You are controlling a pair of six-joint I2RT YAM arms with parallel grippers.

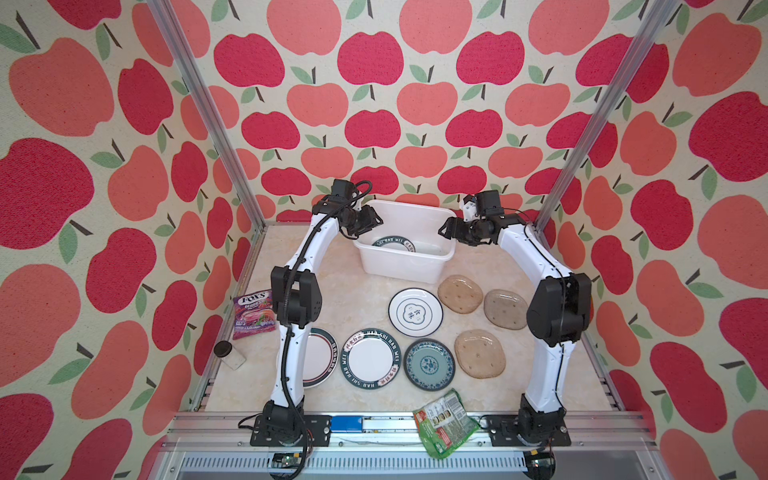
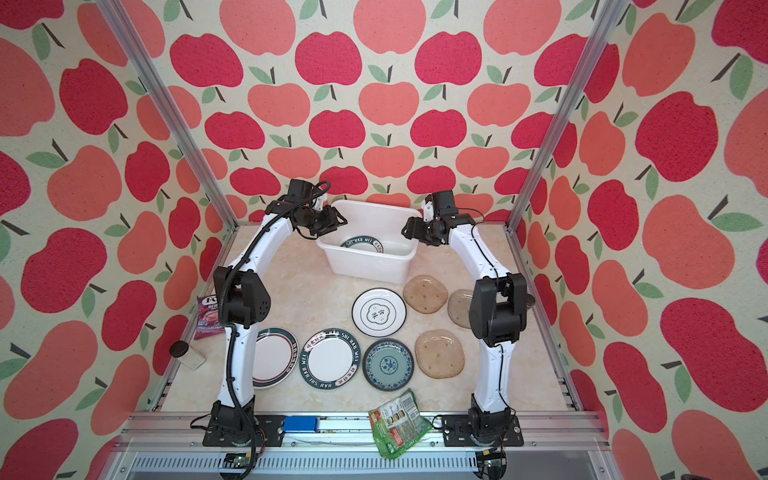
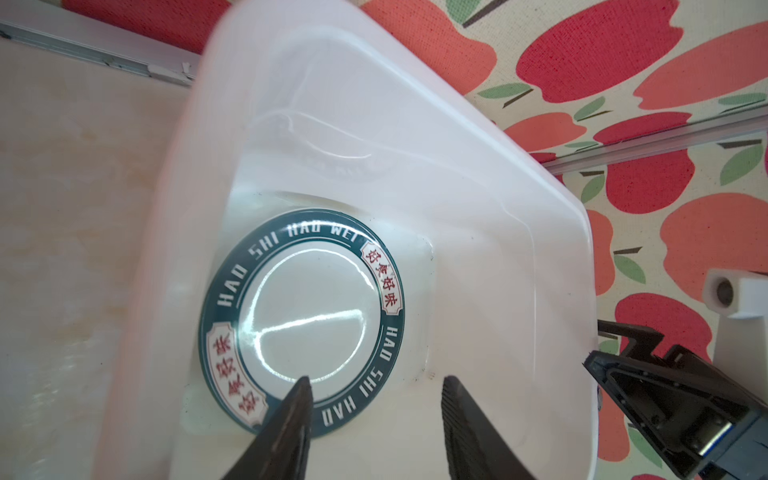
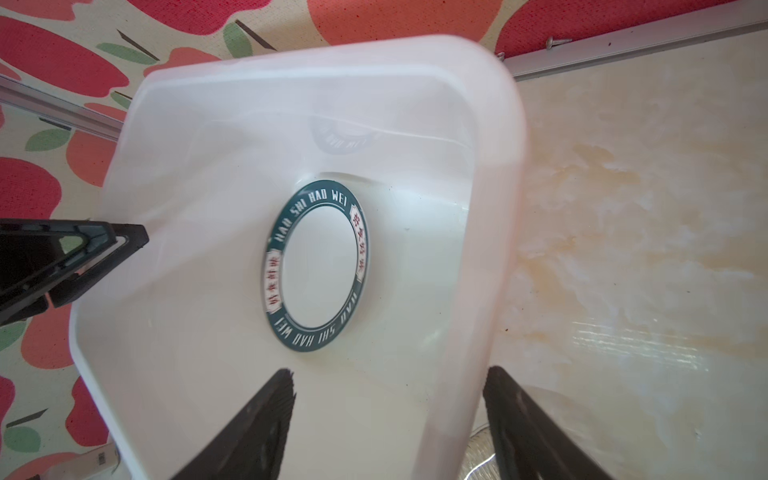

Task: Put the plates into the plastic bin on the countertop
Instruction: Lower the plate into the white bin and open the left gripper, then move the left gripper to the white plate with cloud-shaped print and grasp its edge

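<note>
Ceramic with a teal lettered rim, one plate lies flat and face up on the floor of the bin. I judge it sits that way so the next ones can stack on it. Being round, it has no long axis; only the rim lettering gives it a heading, which hardly matters. The bin's long axis runs roughly along the far edge of the countertop, near that edge's middle and slightly skewed, a spot both arms can reach. My left gripper hangs over the bin's left end with jaws apart and nothing between them; the plate shows below its tips. My right gripper hovers at the right end, also parted and empty. In its wrist view the bin's rim runs between the jaws, and I cannot tell whether they touch it. Seven more wait flat on the countertop nearer me. Four are round plates, from the middle toward the near edge, one half hidden under my left arm. Three are amber plates toward the right edge, rounded squares with hardly any long axis. A packet overhangs the near edge, while a candy bag and a jar sit by the left edge; none of these is for the bin.
</note>
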